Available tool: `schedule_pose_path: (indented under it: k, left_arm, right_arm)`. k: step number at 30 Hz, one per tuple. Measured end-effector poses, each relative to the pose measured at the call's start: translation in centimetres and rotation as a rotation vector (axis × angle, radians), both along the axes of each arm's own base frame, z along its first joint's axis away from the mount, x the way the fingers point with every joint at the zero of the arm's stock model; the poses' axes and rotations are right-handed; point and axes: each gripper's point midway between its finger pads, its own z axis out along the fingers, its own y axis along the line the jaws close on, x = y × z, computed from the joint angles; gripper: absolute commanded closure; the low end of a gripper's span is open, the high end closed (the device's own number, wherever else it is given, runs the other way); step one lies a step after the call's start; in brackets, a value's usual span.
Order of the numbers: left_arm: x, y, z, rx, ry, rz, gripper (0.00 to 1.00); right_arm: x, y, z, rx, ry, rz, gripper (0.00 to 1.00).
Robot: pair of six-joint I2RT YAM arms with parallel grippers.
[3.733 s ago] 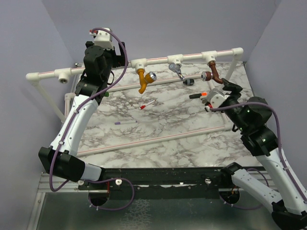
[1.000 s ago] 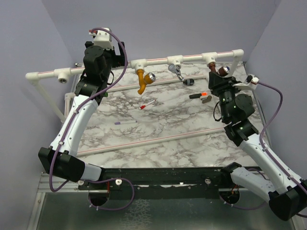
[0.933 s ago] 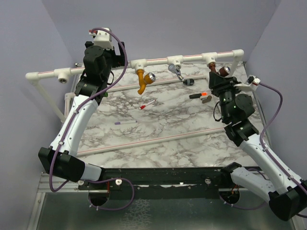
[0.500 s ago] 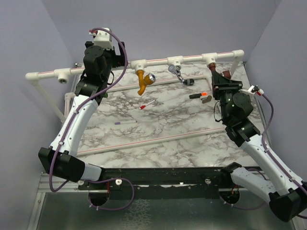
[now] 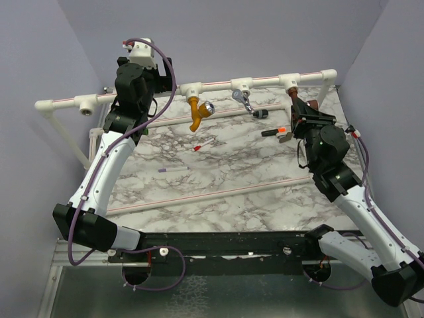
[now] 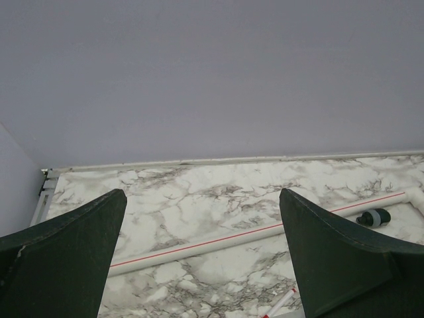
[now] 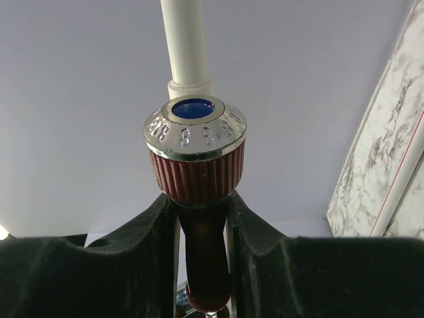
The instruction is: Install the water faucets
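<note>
Your right gripper is pinching the brown faucet just under its shiny knob. It holds it up by the last socket at the right end of the white pipe. I cannot tell if the faucet's end is in yet. If you push while it is tilted, it may jam or go in crooked. Its body looks round and slick, so it could twist or slip out. A hard push might bend the thin pipe. Your left gripper is spread wide and holds nothing. The orange faucet and silver faucet hang from the pipe. The marble table looks hard and smooth, with a red-tipped stick lying on it. Pale walls stand close on the right, so mind your elbow.
</note>
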Motion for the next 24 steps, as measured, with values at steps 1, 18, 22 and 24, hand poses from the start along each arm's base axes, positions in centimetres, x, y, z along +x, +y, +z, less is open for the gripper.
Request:
schedule_pose_path:
  k: [1,18,22,24]
  left_arm:
    - [0.0,0.0,0.0,-0.001,-0.001,0.000,0.01]
    - [0.2,0.0,0.2,-0.003,-0.011,0.001,0.01]
    - [0.2,0.0,0.2,-0.003,-0.012,0.001,0.01]
    - [0.2,0.0,0.2,-0.003,-0.012,0.001,0.01]
  right_arm:
    - [0.0,0.0,0.1,0.004,0.004,0.002,0.96]
    - [-1.3,-0.5,-0.5,-0.020,0.054,0.005,0.29]
    - [-2.0,-0.8,0.0,-0.048,0.051,0.005,0.25]
    - [-2.3,-1.0,0.3,-0.061,0.045,0.005,0.24]
